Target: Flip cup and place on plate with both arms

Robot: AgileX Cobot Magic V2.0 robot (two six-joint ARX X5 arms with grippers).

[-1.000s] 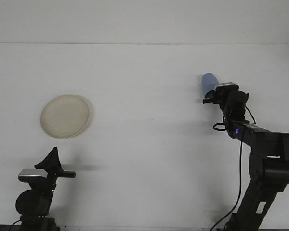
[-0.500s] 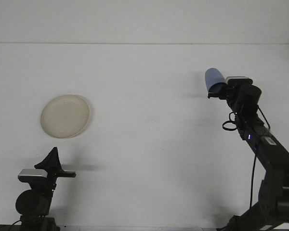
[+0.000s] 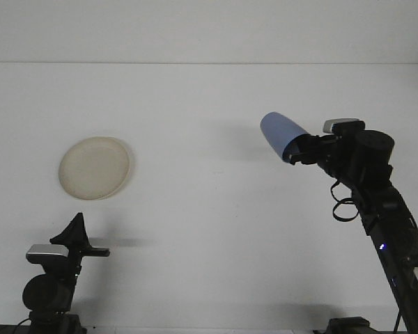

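Observation:
A blue cup (image 3: 279,135) hangs in the air at the right, tilted so its closed end points up and to the left. My right gripper (image 3: 301,148) is shut on its lower end, with the black arm running down to the bottom right corner. A pale round plate (image 3: 95,167) lies flat on the white table at the left, far from the cup. My left gripper (image 3: 75,232) rests low at the bottom left, below the plate, with nothing seen in it.
The white table (image 3: 209,223) stretches between the plate and the right arm. A black cable loop (image 3: 343,209) dangles from the right arm's wrist.
The right arm has lifted and swung left with the cup, tipping it further toward the left. The left arm and the plate have not moved.

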